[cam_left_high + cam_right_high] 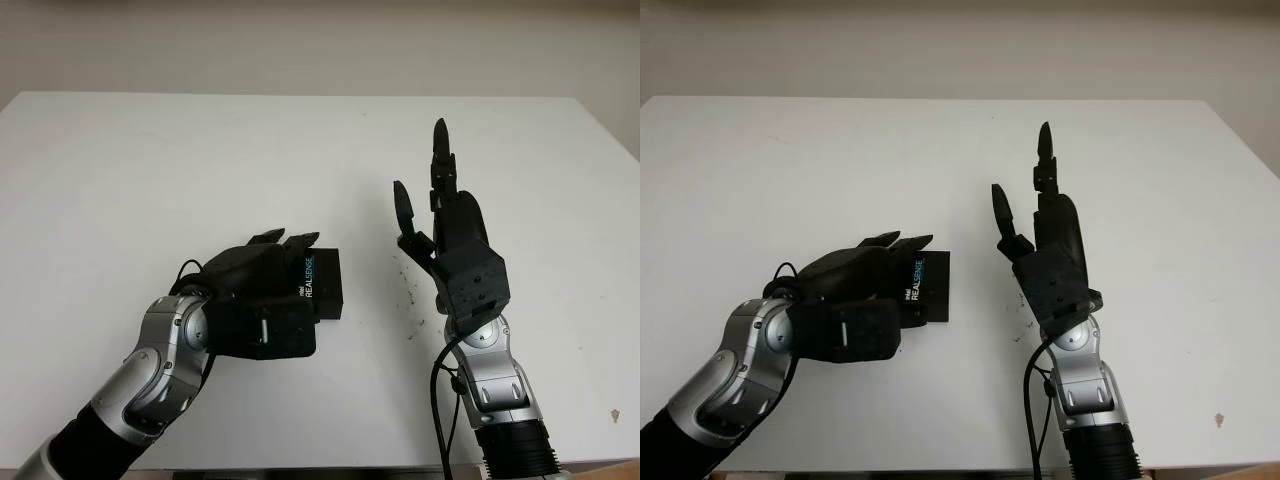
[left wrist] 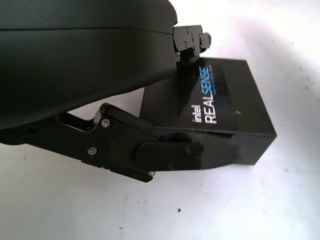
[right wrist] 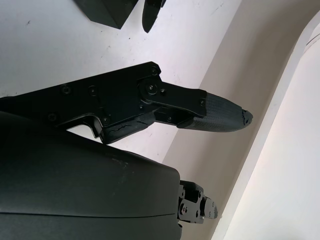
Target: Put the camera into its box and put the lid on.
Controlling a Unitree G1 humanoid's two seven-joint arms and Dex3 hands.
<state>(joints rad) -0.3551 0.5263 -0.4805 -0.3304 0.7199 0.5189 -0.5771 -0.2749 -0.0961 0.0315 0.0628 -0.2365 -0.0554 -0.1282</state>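
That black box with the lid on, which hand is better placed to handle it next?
The left hand: its fingers are still around the black box on the table. The right hand is open, raised beside it.

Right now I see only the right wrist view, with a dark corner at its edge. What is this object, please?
Observer: A black rectangular box printed "intel REALSENSE", lying on the white table.
Operator: Is a hand holding it?
Observer: Just letting go: the left hand is opening around it, thumb against its side.
Operator: Is the lid on?
Observer: The left wrist view shows the top closed. Your right hand is open, raised to the right of it.
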